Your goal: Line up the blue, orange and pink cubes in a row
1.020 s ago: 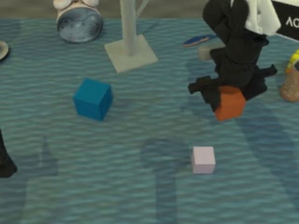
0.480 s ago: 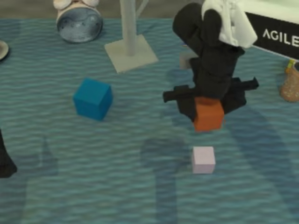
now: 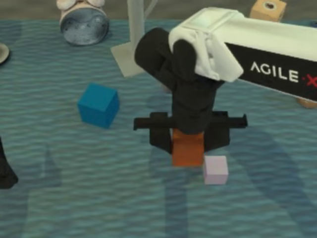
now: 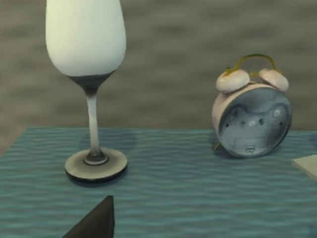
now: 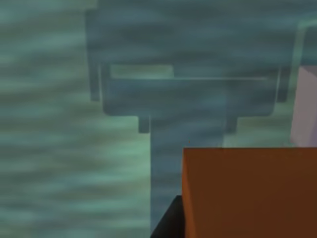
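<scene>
right tool [image 3: 187, 144]: clamped on the orange cube [image 3: 187, 150], carried leftward and nearer over the last second
pink cube [image 3: 215, 169]: now just beside the tool, right of its load
blue cube [image 3: 98, 104]: well left of the tool, hasn't budged
meaning: looks like orange's going next to pink
left tool [image 3: 5, 173]: parked far left, can't tell its fingers
surface [image 3: 99, 198]: teal rippled cloth; alarm clock [image 4: 251, 118], wine glass [image 4: 88, 74], tan carton [image 3: 268, 10] along the back

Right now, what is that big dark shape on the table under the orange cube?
In the right wrist view, the dark shape is a shadow on the teal tablecloth, just beyond the orange cube. In the top view, softer shadows stretch toward the near edge.
</scene>
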Controlling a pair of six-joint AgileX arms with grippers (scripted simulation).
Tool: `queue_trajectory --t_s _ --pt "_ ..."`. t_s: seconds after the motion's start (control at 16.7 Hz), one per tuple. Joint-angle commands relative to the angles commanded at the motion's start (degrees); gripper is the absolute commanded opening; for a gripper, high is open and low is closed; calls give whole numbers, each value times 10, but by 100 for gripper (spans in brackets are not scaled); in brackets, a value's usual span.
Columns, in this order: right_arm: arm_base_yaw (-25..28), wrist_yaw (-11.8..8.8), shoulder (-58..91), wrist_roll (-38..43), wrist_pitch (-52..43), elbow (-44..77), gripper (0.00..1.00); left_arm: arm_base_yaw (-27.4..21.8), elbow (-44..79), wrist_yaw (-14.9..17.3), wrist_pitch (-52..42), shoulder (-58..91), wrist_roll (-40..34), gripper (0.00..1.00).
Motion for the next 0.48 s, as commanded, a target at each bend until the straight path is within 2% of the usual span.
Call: queue_trajectory --t_s 0.3,0.48 --pt "0 -1 1 3 3 -1 0 0 0 0 0 0 0 100" --pt "1 0 11 3 43 -32 0 0 0 0 0 0 0 100"
